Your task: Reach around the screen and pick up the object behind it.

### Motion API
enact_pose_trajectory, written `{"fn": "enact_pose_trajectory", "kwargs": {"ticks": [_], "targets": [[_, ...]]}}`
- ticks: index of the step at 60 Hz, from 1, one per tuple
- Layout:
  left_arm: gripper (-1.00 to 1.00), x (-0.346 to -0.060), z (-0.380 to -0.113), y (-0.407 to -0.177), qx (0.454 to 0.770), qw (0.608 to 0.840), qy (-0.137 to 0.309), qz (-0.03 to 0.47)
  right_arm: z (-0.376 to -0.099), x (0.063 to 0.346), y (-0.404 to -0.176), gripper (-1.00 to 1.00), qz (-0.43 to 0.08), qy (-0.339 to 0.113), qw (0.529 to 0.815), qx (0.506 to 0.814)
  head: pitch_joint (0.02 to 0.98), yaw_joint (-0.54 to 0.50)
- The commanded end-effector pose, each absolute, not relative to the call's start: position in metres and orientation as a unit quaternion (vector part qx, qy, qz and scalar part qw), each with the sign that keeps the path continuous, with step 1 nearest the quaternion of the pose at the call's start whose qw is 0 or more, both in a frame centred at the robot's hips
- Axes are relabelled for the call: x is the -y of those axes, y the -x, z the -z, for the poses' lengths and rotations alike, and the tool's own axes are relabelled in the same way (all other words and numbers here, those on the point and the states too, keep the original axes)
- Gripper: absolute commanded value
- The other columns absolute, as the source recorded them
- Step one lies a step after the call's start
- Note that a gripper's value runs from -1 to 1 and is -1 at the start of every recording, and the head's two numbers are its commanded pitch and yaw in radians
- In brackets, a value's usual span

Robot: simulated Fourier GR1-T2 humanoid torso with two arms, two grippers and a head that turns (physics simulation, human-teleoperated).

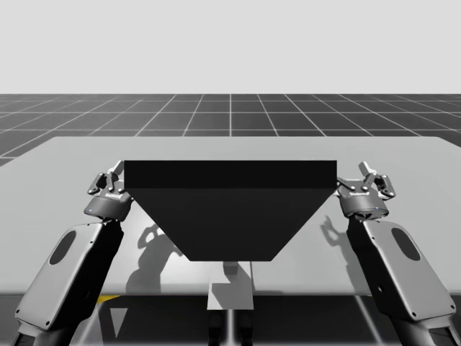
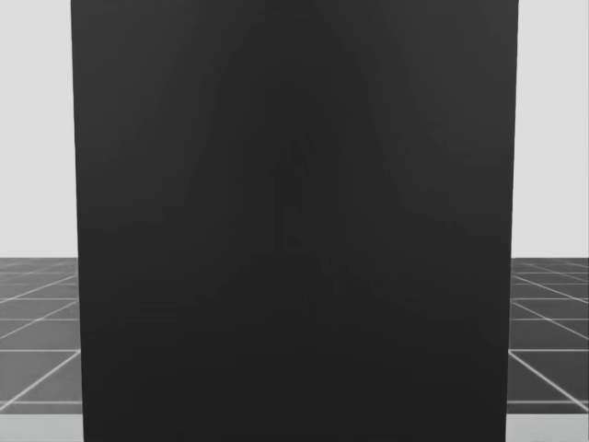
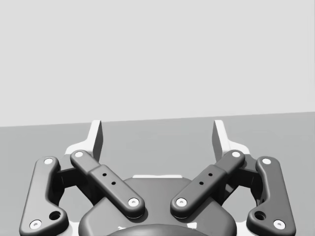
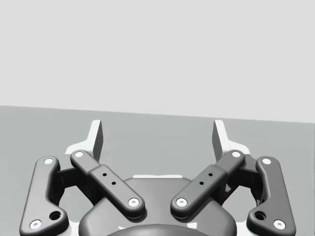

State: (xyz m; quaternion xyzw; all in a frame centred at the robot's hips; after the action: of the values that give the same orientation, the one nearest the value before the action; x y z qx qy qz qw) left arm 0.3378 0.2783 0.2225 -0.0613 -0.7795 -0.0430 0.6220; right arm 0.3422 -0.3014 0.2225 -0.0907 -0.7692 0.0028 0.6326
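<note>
Two empty hands, jaws apart: left hand (image 1: 106, 180) and right hand (image 1: 369, 179) flank the screen (image 1: 230, 209); curve one wide past its edge.

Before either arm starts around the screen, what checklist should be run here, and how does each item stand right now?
1. Left gripper open and holding nothing: ok.
2. Right gripper open and holding nothing: ok.
3. One gripper at each end of the screen, ready to go around: ok.
4. Screen standing upright on the table: ok.
5. Object behind the screen located: cannot tell. The screen hides it in the high and head views.
6. Which arm has the shorter way to the object: cannot tell.
</note>
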Motion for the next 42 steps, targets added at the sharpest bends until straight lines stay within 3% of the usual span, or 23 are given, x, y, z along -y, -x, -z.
{"fn": "enact_pose_trajectory", "kwargs": {"ticks": [1,8,21,30,42], "targets": [[-1.0,-0.278,-0.222,-0.338,0.779,0.623,0.06,0.044,-0.222,0.3,-0.34,-1.0,-0.005,0.099,0.633,0.767,0.059,0.0],[-1.0,-0.277,-0.221,-0.338,0.776,0.625,0.063,0.049,-0.223,0.298,-0.34,-1.0,-0.02,0.087,0.631,0.771,0.061,0.0],[-1.0,-0.282,-0.224,-0.332,0.751,0.65,0.085,0.082,-0.221,0.298,-0.33,-1.0,-0.09,0.044,0.662,0.743,0.063,0.0],[-1.0,-0.285,-0.233,-0.313,0.738,0.658,0.094,0.117,-0.23,0.304,-0.313,-1.0,-0.127,-0.011,0.661,0.74,0.075,0.0],[-1.0,-0.295,-0.233,-0.279,0.725,0.661,0.097,0.17,-0.236,0.313,-0.291,-1.0,-0.169,-0.036,0.651,0.739,0.077,-0.01]]}}
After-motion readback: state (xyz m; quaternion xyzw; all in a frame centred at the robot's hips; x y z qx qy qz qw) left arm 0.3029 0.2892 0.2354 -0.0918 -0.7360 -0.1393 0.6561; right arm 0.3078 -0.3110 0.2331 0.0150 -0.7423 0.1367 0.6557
